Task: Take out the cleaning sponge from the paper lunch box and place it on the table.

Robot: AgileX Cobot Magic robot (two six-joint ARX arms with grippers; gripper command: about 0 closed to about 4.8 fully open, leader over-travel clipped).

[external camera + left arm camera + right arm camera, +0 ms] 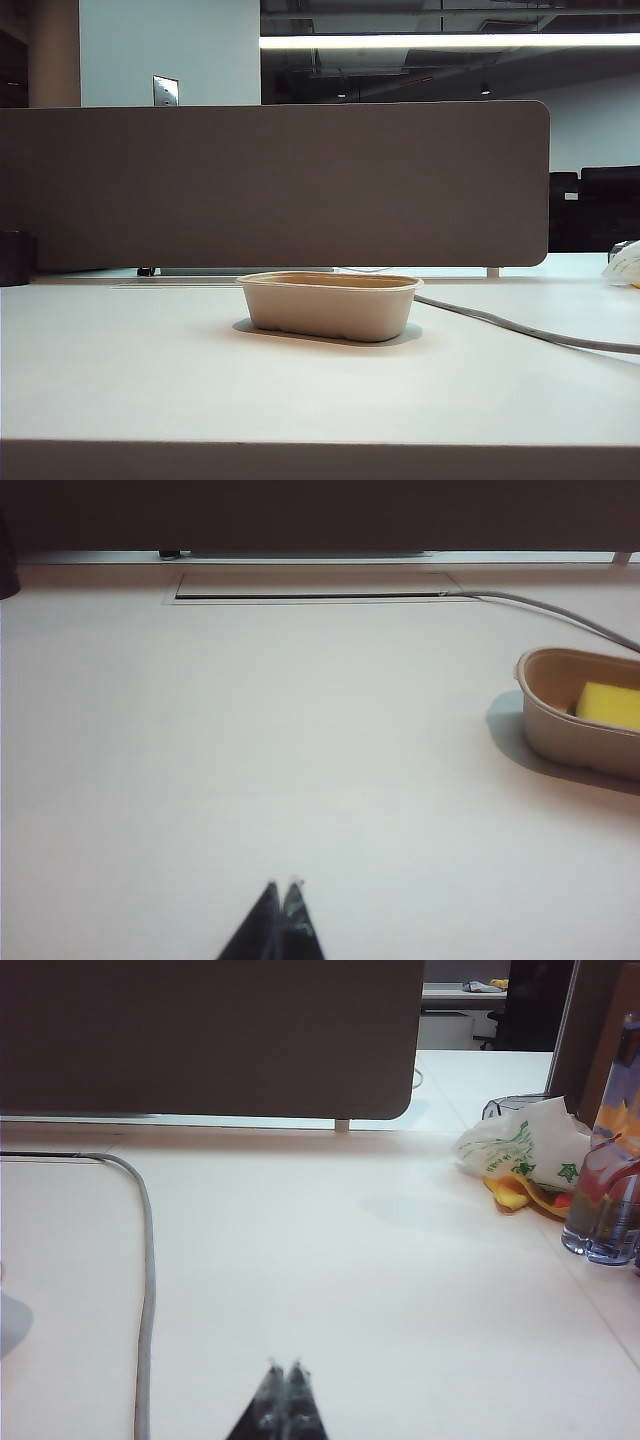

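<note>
You've got one cleaning sponge (610, 705) lying flat in one paper lunch box (330, 305), box long axis across the worktop (150, 370). Left end effector (280, 888) and right end effector (283, 1368) both closed, empty, above bare worktop.

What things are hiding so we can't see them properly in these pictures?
- Yellow cleaning sponge: left wrist view's edge cuts it off; in the exterior view the beige paper lunch box wall hides it.
- Shut left gripper and shut right gripper: outside the exterior view.

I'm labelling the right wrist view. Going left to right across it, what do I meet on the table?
Grey cable → right gripper, shut, over bare table → white plastic bag → clear bottle.
</note>
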